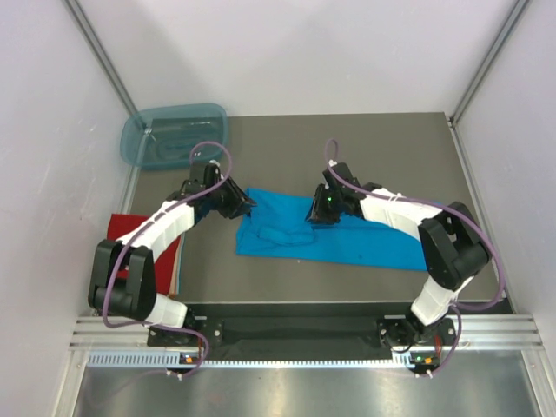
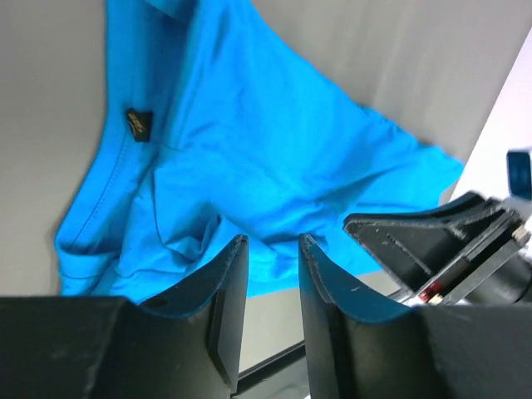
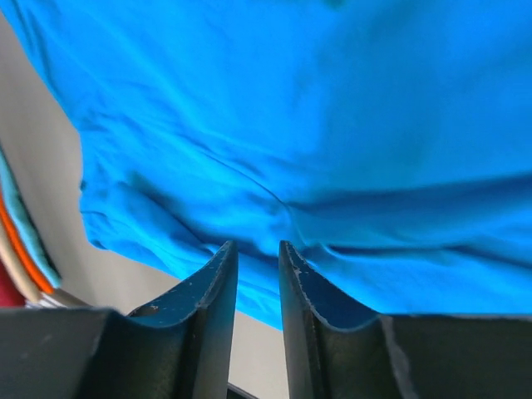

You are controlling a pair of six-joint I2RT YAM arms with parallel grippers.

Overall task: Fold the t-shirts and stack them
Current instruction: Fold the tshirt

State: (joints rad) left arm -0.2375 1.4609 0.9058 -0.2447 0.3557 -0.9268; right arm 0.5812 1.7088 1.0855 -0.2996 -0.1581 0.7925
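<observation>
**A:** From the top, where do you see the things?

**B:** The blue shirt (image 1: 334, 239) lies wide across the middle of the table (image 1: 382, 148), with a bunched ridge in its left part. The left gripper (image 1: 246, 206) is at its far left corner. The right gripper (image 1: 314, 211) is over its far edge. The red shirt (image 1: 119, 226) is a flat rectangle at the left edge, under the left arm and well apart from the blue one. The tub (image 1: 174, 135) is clear plastic and stands at the far left.

**A:** And the left wrist?

**B:** The jaws are apart, with nothing between them. Below is thin, soft cloth, creased, with a stitched hem and a small dark label (image 2: 137, 125). I think no fold is in hand. You should flatten the ridge first, then pinch only the edge. Move both grippers together so the fold line stays straight.

**A:** The right wrist?

**B:** Here the gap is narrow, but the jaws also hold nothing. The cloth is close below, smooth, with long soft wrinkles. At the left border you see the layered edge of a pile (image 3: 25, 245), orange and teal.
</observation>
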